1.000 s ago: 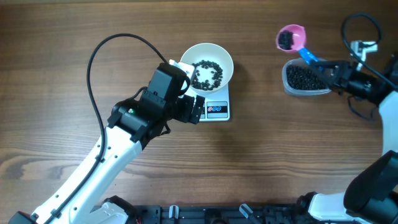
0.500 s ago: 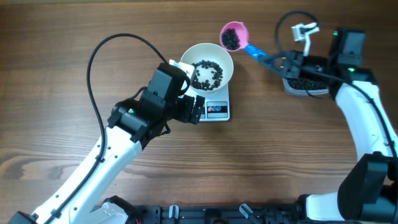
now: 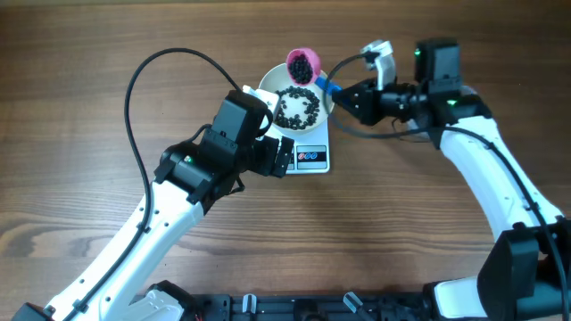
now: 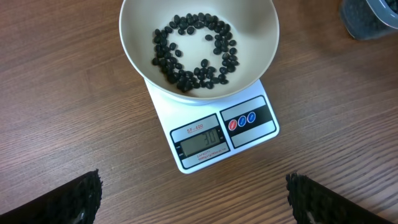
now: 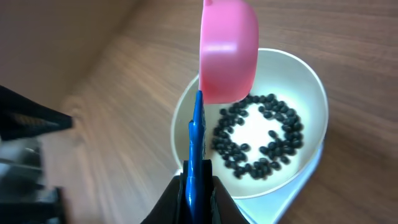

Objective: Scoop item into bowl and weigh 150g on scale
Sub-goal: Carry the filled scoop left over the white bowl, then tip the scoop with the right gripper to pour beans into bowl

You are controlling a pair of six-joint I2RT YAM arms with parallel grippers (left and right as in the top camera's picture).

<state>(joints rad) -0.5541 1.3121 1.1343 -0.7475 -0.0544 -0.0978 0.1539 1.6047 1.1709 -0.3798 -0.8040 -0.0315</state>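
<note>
Overhead — pink scoop point(image 3: 302, 65) over bowl point(image 3: 326, 109), beans point(image 3: 296, 107) inside

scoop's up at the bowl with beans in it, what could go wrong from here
1. The loaded pink scoop hangs over the bowl's far rim, not its middle. Tipped here, beans may fall onto the table.
2. The right tool holds the scoop by its blue handle, low near that rim. A bump could shift the bowl on the scale and spoil the reading.
3. The open left tool sits close beside the scale and could nudge it.
</note>
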